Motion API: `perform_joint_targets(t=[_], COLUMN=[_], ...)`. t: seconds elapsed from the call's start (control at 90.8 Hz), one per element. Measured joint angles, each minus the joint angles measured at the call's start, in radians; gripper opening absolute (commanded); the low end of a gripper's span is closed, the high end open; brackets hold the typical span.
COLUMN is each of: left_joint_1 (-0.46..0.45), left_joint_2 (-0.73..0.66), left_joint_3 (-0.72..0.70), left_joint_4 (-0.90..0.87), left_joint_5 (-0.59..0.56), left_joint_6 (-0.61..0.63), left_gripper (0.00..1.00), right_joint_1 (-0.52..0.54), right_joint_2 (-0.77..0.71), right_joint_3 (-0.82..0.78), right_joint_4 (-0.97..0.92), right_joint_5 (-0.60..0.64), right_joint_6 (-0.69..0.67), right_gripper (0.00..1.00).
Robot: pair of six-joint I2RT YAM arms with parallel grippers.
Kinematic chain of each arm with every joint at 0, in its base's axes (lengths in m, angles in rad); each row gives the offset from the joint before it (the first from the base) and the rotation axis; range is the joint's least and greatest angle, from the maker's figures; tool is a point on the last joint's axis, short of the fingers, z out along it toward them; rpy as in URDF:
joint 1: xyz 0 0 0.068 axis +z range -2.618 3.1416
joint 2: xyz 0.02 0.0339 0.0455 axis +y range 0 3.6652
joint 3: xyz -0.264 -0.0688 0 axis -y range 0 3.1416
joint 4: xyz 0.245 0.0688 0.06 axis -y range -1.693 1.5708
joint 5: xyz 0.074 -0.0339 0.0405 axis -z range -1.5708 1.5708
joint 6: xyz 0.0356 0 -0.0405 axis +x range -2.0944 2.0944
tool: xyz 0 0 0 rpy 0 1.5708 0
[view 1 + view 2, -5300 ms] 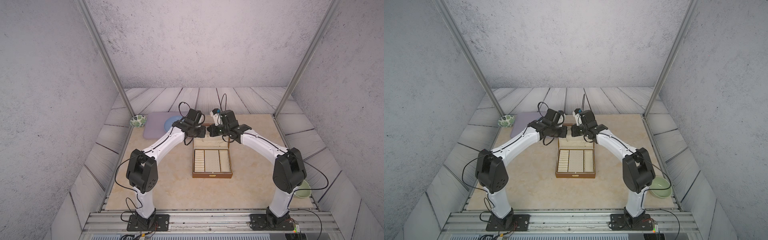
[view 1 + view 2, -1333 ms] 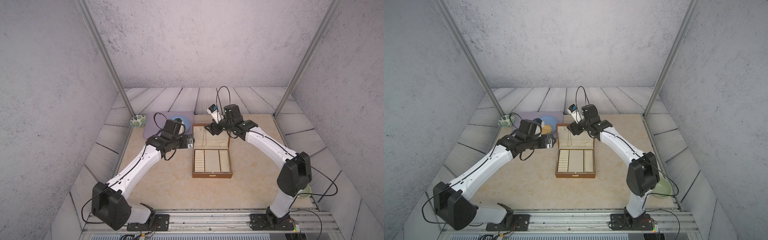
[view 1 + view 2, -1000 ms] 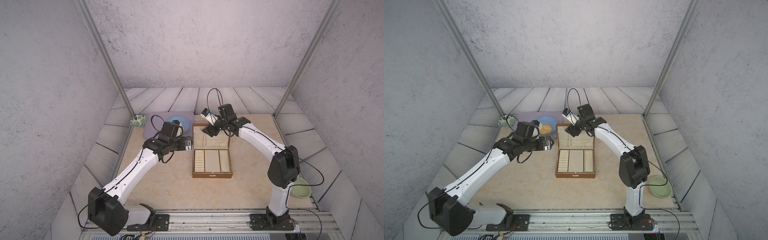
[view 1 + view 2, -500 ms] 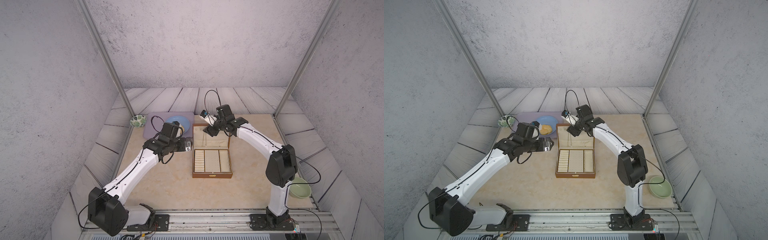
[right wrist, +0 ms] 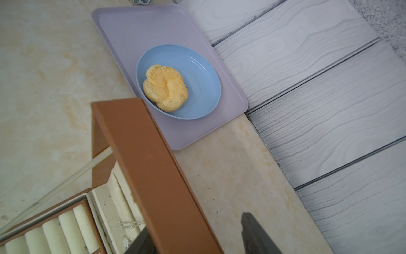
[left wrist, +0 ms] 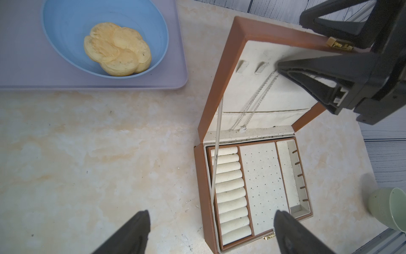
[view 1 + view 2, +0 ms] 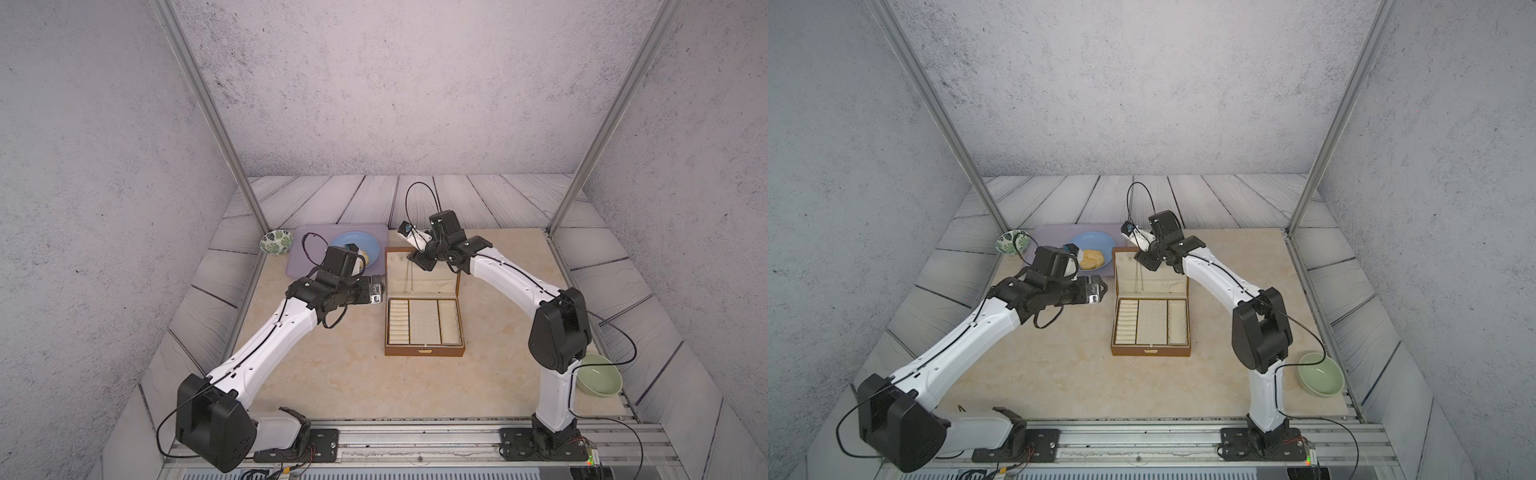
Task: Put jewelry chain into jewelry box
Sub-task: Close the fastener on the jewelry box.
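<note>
The brown jewelry box point(image 7: 424, 352) point(image 7: 1150, 351) stands open mid-table with its lid point(image 6: 219, 88) point(image 5: 149, 165) upright. The thin silver jewelry chain point(image 6: 257, 99) point(image 7: 409, 276) point(image 5: 131, 223) hangs down the lid's cream lining from near the hooks. Its lower end rests by the hinge. My right gripper point(image 7: 422, 259) point(image 7: 1148, 259) point(image 6: 290, 41) point(image 5: 193, 224) is open and straddles the lid's top edge. One finger is against the lining by the chain's top and the other is behind the lid. My left gripper point(image 7: 376, 291) point(image 7: 1096, 294) point(image 6: 211, 212) hovers open and empty at the box's left side.
A lilac tray point(image 7: 303, 249) point(image 5: 123, 26) at the back left carries a blue plate point(image 7: 1100, 243) with a yellow bun point(image 6: 117, 49). A leaf-patterned bowl point(image 7: 276, 242) sits left of the tray. A pale green bowl point(image 7: 1320, 374) stands at the front right by the right arm's base.
My right gripper has stayed close to the lid's top edge, and its jaws have opened. The left arm, pulled back from the box earlier, has barely moved since.
</note>
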Motion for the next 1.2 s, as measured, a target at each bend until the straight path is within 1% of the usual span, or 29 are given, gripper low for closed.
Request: perform_joint_targets(t=[0.077,0.143,0.187,0.286,0.484,0.583,0.738,0.947,1.046,1.123,1.156,1.2], left_joint_1=[0.001,0.001,0.001,0.001,0.001,0.001,0.001,0.001,0.001,0.001,0.001,0.001], left_joint_2=[-0.001,-0.001,-0.001,-0.003,-0.014,-0.019,-0.019,-0.019,-0.019,-0.018,-0.018,-0.018], left_joint_3=[0.0,0.0,0.0,0.0,0.0,-0.001,-0.004,-0.018,-0.039,-0.056,-0.064,-0.077], left_joint_4=[0.0,0.0,0.0,0.0,0.0,0.0,0.001,0.01,0.031,0.043,0.049,0.059], left_joint_5=[0.0,0.0,0.0,0.0,0.0,0.0,0.004,0.019,0.043,0.062,0.071,0.084], left_joint_6=[0.0,0.0,0.0,0.0,0.0,0.0,-0.001,-0.006,-0.008,-0.012,-0.017,-0.024], left_gripper=[0.94,0.94,0.94,0.94,0.94,0.94,0.94,0.94,0.94,0.94,1.0,0.98], right_joint_1=[0.002,0.003,0.003,0.004,0.01,0.016,0.018,0.015,0.015,0.015,0.015,0.016], right_joint_2=[0.0,0.0,0.0,0.0,-0.021,-0.065,-0.182,-0.363,-0.425,-0.444,-0.445,-0.444], right_joint_3=[-0.001,-0.003,-0.004,-0.013,-0.057,-0.104,-0.207,-0.335,-0.417,-0.477,-0.503,-0.531], right_joint_4=[0.005,0.013,0.021,0.043,0.089,0.101,0.132,0.167,0.177,0.173,0.169,0.162], right_joint_5=[0.005,0.008,0.008,0.02,0.056,0.078,0.105,0.085,0.061,0.047,0.045,0.045], right_joint_6=[-0.003,-0.008,-0.014,-0.011,0.011,0.034,0.065,0.093,0.082,0.063,0.052,0.041], right_gripper=[0.53,0.45,0.44,0.46,0.54,0.58,0.6,0.59,0.54,0.53,0.51,0.49])
